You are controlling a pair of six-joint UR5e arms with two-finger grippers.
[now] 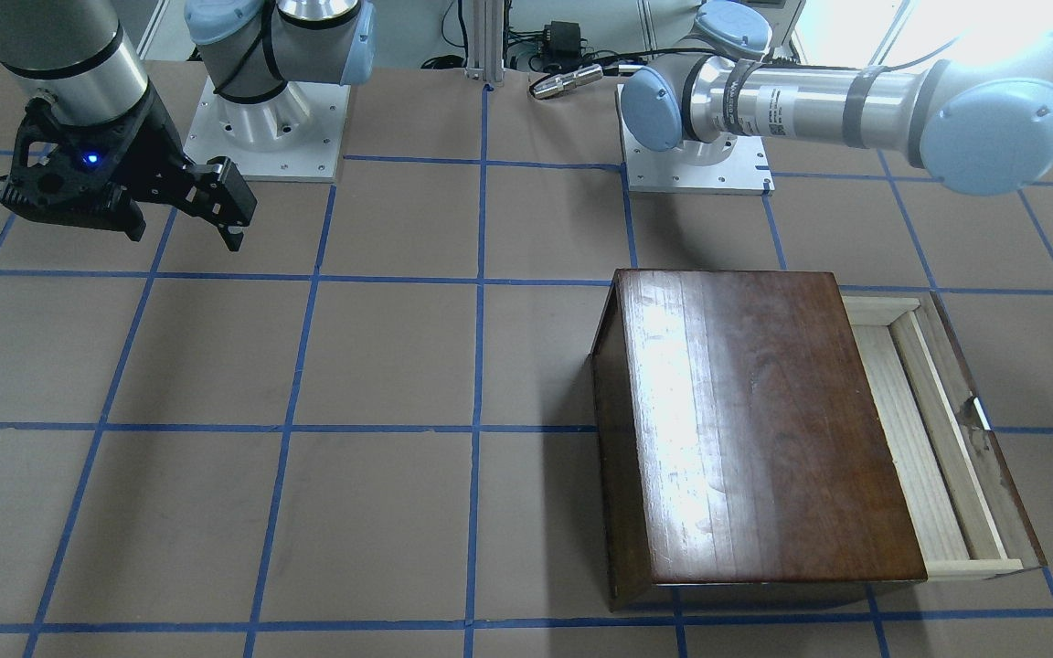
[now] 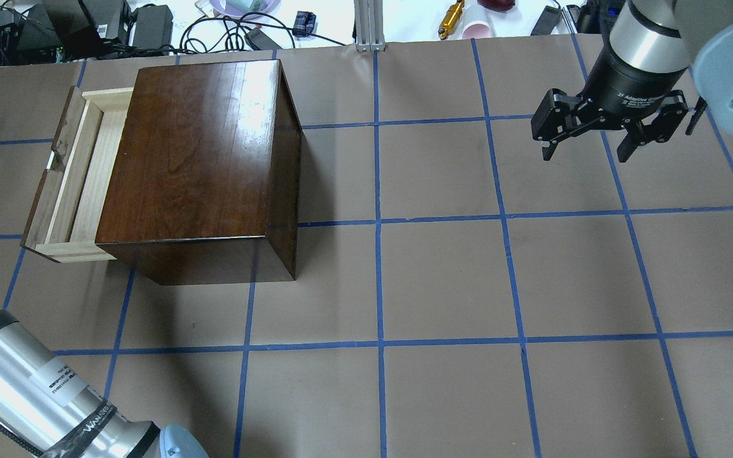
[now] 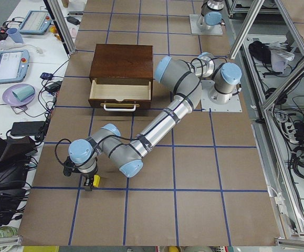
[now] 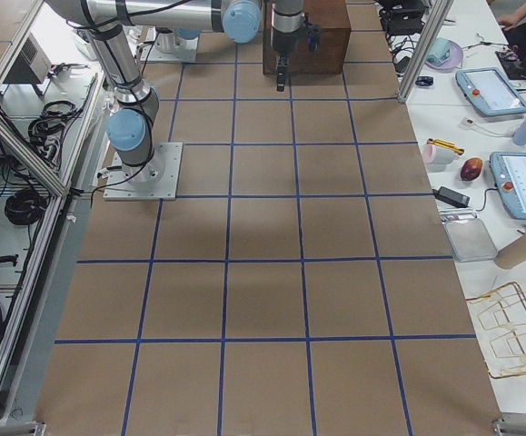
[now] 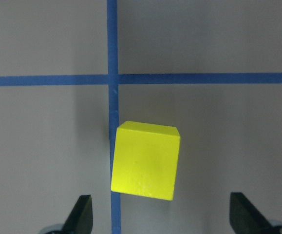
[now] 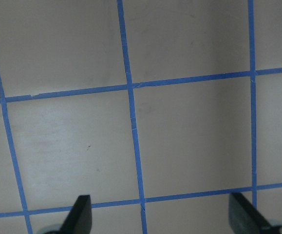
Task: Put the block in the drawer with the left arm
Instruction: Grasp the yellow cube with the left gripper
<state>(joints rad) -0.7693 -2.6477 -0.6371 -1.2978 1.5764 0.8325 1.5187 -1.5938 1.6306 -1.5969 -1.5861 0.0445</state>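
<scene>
Left wrist-mounted view: my left claw (image 5: 161, 217) hangs spread and empty over the block (image 5: 145, 161), which lies skewed on the counter (image 5: 228, 136) well apart from the drawer (image 3: 121, 90); I judge closing could twist it free.

The bench (image 2: 443, 280) (brown surface, blue tape grid) carries the dark wooden box (image 2: 195, 146), its drawer (image 2: 80, 184) pulled open, and the yellow block (image 5: 145, 161) lying on a tape line, apart from the box.
</scene>
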